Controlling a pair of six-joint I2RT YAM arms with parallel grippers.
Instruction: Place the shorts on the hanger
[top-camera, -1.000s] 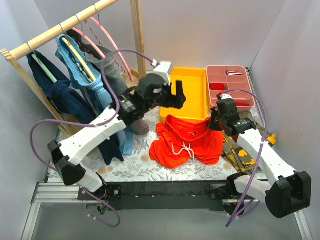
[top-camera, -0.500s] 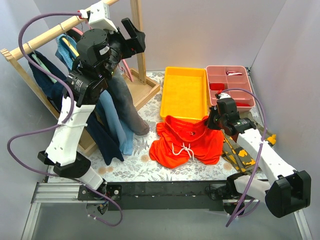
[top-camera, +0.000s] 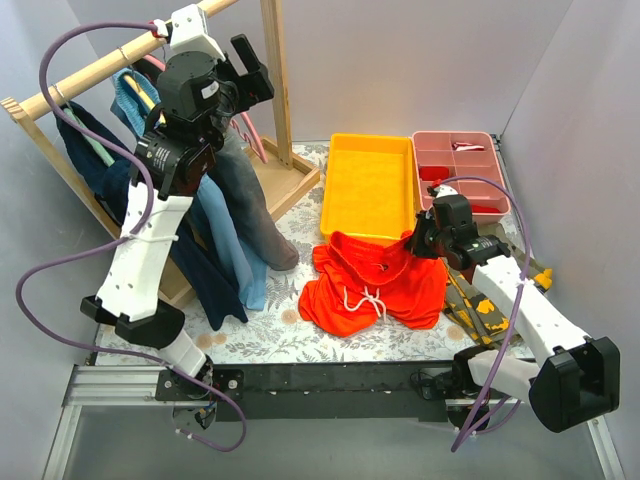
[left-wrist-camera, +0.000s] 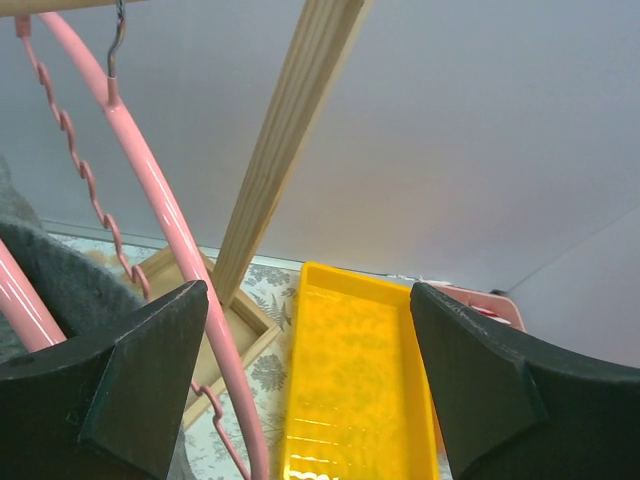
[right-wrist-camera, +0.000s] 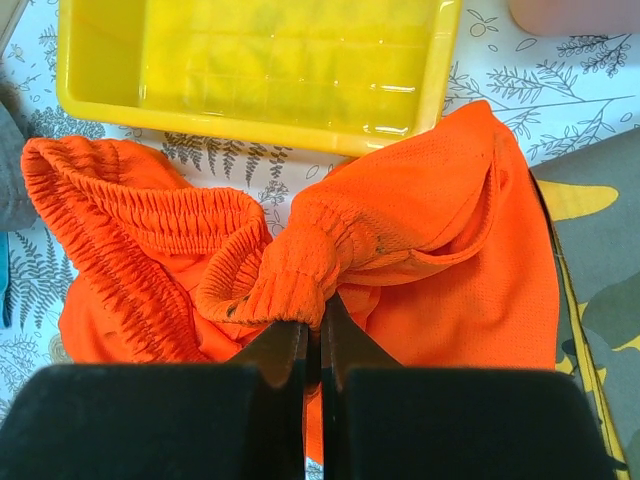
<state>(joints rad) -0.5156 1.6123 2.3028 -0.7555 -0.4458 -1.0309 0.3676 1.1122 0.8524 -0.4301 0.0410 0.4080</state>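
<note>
The orange-red shorts (top-camera: 375, 285) lie bunched on the table in front of the yellow tray, white drawstring up. My right gripper (top-camera: 420, 240) is shut on a fold of their elastic waistband at the shorts' right back corner; the wrist view shows the jaws (right-wrist-camera: 312, 325) pinching the shorts (right-wrist-camera: 430, 230). My left gripper (top-camera: 245, 75) is raised high by the rack, open and empty. The pink hanger (left-wrist-camera: 150, 200) hangs from the rail by its metal hook, just left of my left gripper (left-wrist-camera: 310, 400). A bit of the pink hanger (top-camera: 250, 138) shows below the gripper in the top view.
A wooden rack (top-camera: 110, 60) with an upright post (top-camera: 275, 80) holds blue and grey denim garments (top-camera: 235, 225). A yellow tray (top-camera: 370, 185) and a pink compartment box (top-camera: 460, 165) stand at the back. A camouflage garment (top-camera: 480, 305) lies right of the shorts.
My left arm has swung up from over the yellow tray to the rack's rail, gripper still open. My right gripper has stayed shut on the shorts, almost still.
</note>
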